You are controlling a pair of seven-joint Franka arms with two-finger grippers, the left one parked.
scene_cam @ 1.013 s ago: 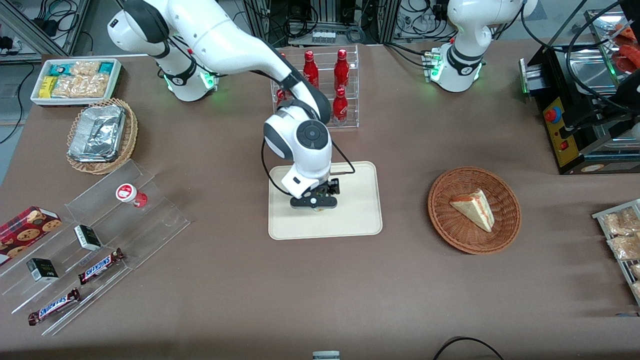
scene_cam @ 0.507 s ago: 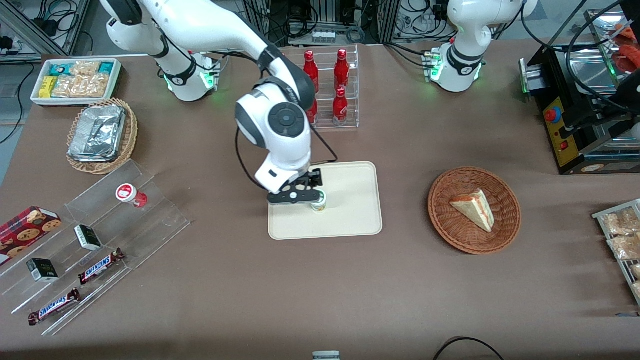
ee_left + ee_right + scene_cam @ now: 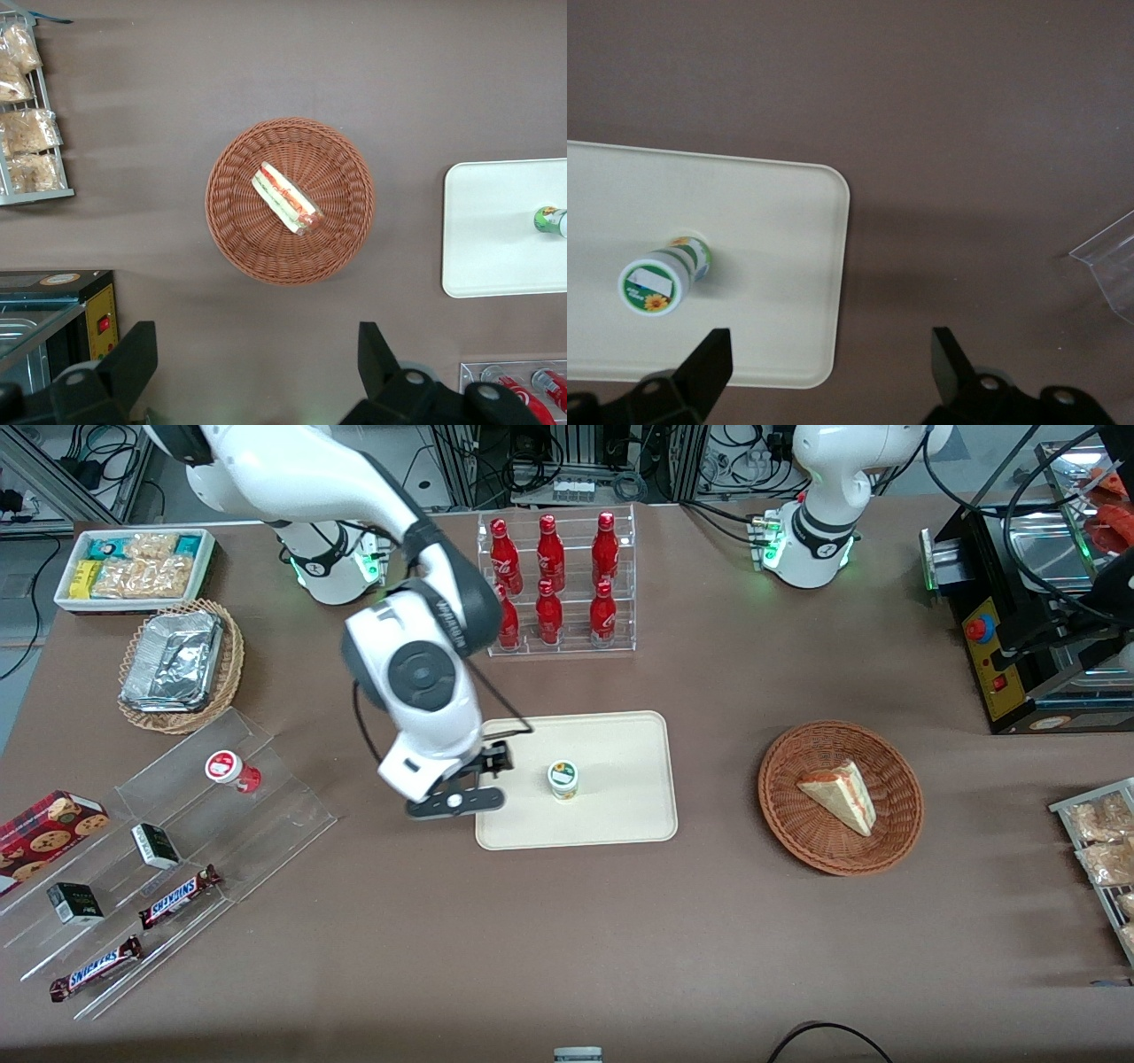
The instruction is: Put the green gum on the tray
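Raised above the desk (image 3: 549, 921) just beside the tray's (image 3: 620, 815) edge toward the working arm's end, the end effector (image 3: 828, 354) holds nothing, its fingers (image 3: 709, 354) spread wide, though only their bases show in the wrist view while the front view shows them below the arm's wrist. The green gum (image 3: 563, 779) stands upright on the tray, apart from the fingers. From the parked arm's wrist the green gum is cut off at the frame's edge.

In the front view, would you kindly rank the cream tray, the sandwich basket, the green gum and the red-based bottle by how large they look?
1. The tray.
2. The wicker basket.
3. The green gum and the red-based bottle look about alike, so I would not rank them.

The gripper, open, hangs over the tray's edge toward the working arm's end.
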